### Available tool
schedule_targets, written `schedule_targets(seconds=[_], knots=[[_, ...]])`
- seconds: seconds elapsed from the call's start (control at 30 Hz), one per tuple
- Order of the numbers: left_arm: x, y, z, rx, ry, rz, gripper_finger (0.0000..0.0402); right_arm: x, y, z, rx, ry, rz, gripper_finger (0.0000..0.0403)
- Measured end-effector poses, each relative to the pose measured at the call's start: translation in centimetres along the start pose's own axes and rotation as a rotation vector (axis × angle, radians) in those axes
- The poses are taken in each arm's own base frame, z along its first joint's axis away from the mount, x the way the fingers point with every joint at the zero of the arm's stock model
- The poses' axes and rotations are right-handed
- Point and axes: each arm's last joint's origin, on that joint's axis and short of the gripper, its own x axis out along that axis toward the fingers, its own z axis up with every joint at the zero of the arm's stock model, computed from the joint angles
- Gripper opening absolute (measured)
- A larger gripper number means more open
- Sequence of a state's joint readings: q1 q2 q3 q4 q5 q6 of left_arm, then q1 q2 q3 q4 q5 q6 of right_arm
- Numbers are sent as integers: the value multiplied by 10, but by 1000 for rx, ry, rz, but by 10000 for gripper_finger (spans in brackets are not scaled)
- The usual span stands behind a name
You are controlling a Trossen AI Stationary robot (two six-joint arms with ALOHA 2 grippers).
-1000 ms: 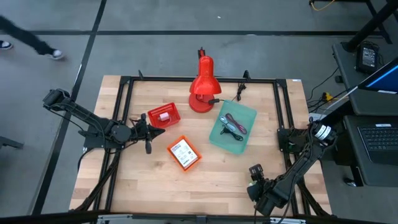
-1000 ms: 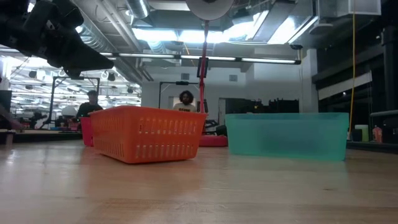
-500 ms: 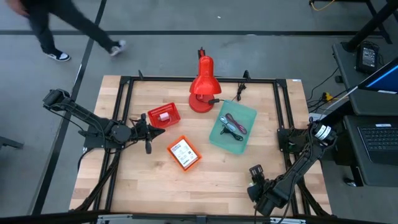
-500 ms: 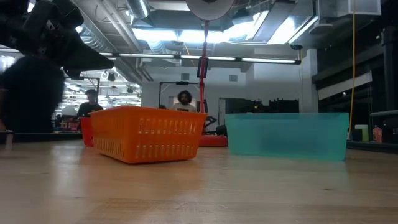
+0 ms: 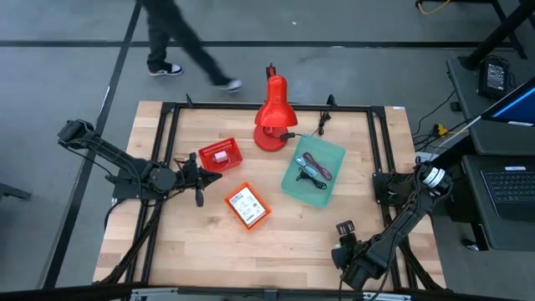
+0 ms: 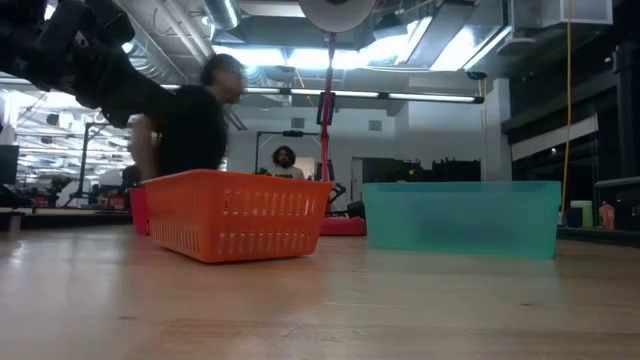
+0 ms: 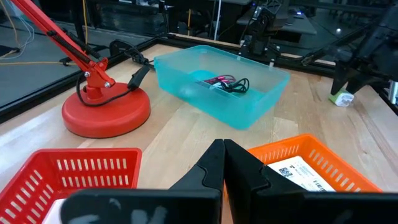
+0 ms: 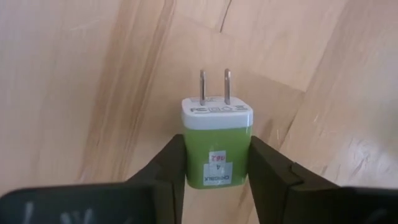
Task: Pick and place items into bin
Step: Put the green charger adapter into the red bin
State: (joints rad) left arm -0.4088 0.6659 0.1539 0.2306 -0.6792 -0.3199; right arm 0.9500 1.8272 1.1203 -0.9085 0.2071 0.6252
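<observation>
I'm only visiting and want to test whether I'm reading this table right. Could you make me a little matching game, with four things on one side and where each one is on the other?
Things:
1. green plug
2. black coiled cable
3. white printed card
4. red desk lamp

Places:
A. lying in the orange basket
B. standing at the table's far edge, between the baskets and the teal bin
C. held between the right pincer's fingers
D. lying in the teal bin

Pairs: 1-C, 2-D, 3-A, 4-B
</observation>
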Motion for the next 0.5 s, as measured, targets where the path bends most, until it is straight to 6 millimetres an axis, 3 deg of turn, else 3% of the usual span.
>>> schedule_targets(seconds=[0.23, 0.5], knots=[[0, 0, 0, 0, 0, 0, 2, -17, -15, 4, 79, -52, 33, 113], [0, -2, -1, 23, 21, -68, 2, -69, -43, 1, 162, -318, 12, 113]])
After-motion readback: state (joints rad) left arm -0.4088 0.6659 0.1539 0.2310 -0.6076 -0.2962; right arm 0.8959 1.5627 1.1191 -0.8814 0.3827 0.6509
